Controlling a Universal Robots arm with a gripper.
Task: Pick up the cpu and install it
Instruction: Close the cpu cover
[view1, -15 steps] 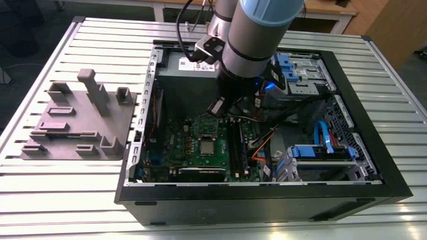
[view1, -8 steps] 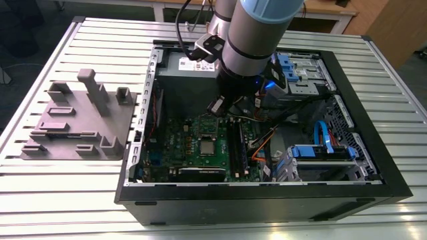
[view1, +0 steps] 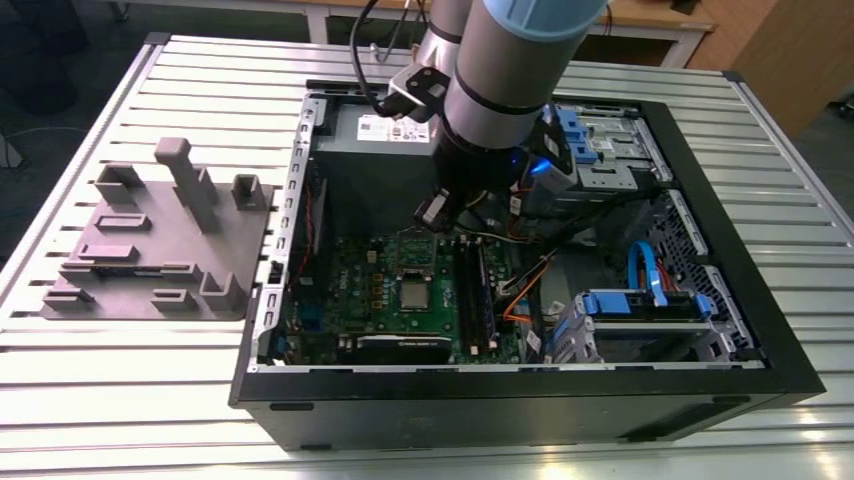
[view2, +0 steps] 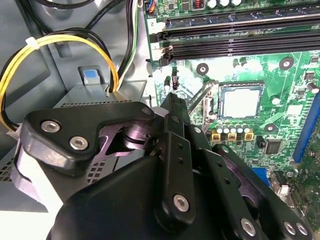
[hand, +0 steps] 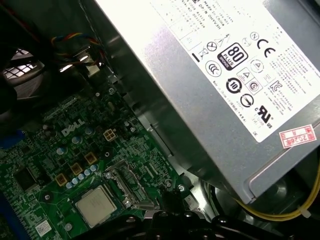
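I see the cpu (view1: 416, 294) already lying flat in its socket on the green motherboard (view1: 387, 262), inside the open computer case (view1: 747, 300). In both wrist views its silvery top plate (view2: 241, 101) (hand: 96, 205) sits square within the socket, with the metal socket frame (hand: 131, 187) standing open just beside it. My landmark is that cpu. The gripper (view1: 441, 213) hangs above the board, near the cpu but apart from it, on the side toward the big grey power supply (hand: 215, 85). Nothing is held between its fingers that I can make out; from the second wrist view the black linkage (view2: 170, 165) blocks the tips, so I cannot tell whether they are spread or closed. The long black memory slots (view2: 235, 42) run past the cpu on one side. A yellow cable bundle (view2: 60, 45) loops near the power supply. The grey moulded tray (view1: 147, 240) lies well apart from the cpu, outside the case on the slatted table (view1: 174, 390).
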